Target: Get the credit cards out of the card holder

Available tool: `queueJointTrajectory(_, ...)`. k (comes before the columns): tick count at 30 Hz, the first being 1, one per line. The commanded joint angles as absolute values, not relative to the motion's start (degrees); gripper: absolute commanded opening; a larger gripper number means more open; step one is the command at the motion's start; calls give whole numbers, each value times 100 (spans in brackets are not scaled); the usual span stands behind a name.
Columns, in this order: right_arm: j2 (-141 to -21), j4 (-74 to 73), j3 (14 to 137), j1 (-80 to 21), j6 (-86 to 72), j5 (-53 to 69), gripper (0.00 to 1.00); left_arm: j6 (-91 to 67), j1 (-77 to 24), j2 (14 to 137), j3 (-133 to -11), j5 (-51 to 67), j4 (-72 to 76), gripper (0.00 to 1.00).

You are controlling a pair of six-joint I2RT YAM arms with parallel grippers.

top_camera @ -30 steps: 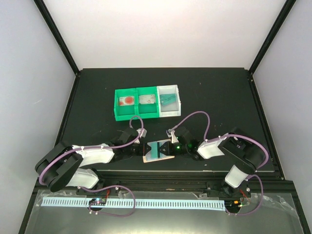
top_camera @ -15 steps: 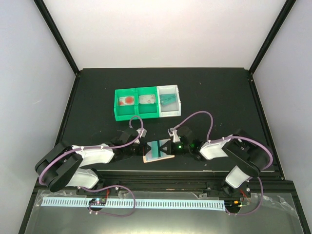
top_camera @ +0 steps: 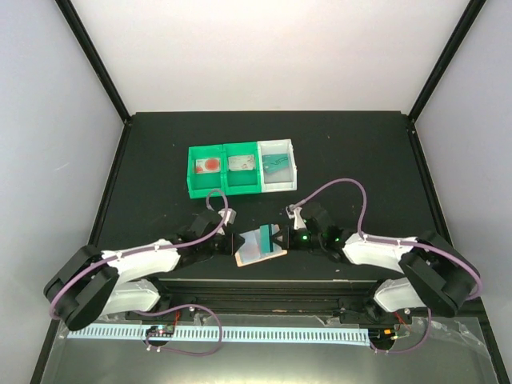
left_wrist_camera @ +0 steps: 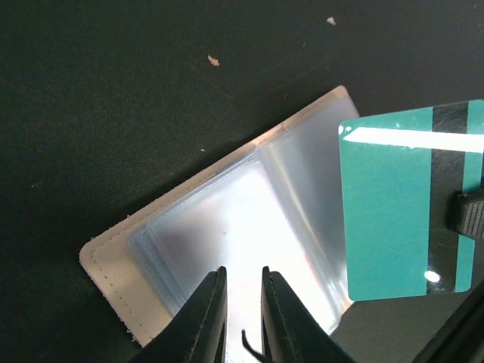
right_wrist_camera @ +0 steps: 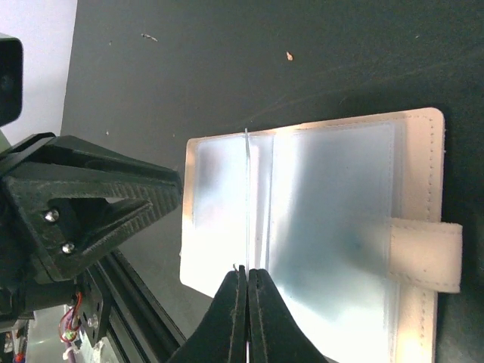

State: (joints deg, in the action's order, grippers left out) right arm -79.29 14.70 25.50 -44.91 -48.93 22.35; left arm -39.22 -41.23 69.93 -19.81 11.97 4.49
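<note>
The card holder lies open and flat on the black table. It sits at 6 o'clock from the green-and-white tray, near the table's front edge and between the 2 grippers. Its clear pockets face up, and its tab sticks out from 1 side.

The right gripper, at 3 o'clock from the holder, has its 2 fingers pressed together on 1 teal credit card. Its own wrist camera sees that card edge-on, as a thin line running away from the fingertips. The card has a dark stripe across it. It is held over the holder's 3 o'clock half, overlapping that half in the top view and out of the pocket.

The left gripper, at 9 o'clock from the holder, has its fingers a narrow slit apart. The tips are over the glossy pocket, but I cannot tell whether they touch the plastic.
</note>
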Motion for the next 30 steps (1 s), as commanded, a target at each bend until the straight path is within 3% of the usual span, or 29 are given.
queueJointTrajectory(1,-7544,807,2748,-4473,-4715,2033,1,-3650,-4140,6571,-2285,1046,178,19)
queueJointTrajectory(11,-6664,339,3054,-4468,-5408,2327,1,-2387,-4395,5441,-2390,942,263,23)
queueJointTrajectory(21,-5859,244,3290,-4470,-6303,2313,1,-164,-5666,4208,-2098,-12,945,29)
queueJointTrajectory(30,-5602,265,3368,-4468,-6652,2465,1,1573,-6271,4219,-2155,-615,1197,38)
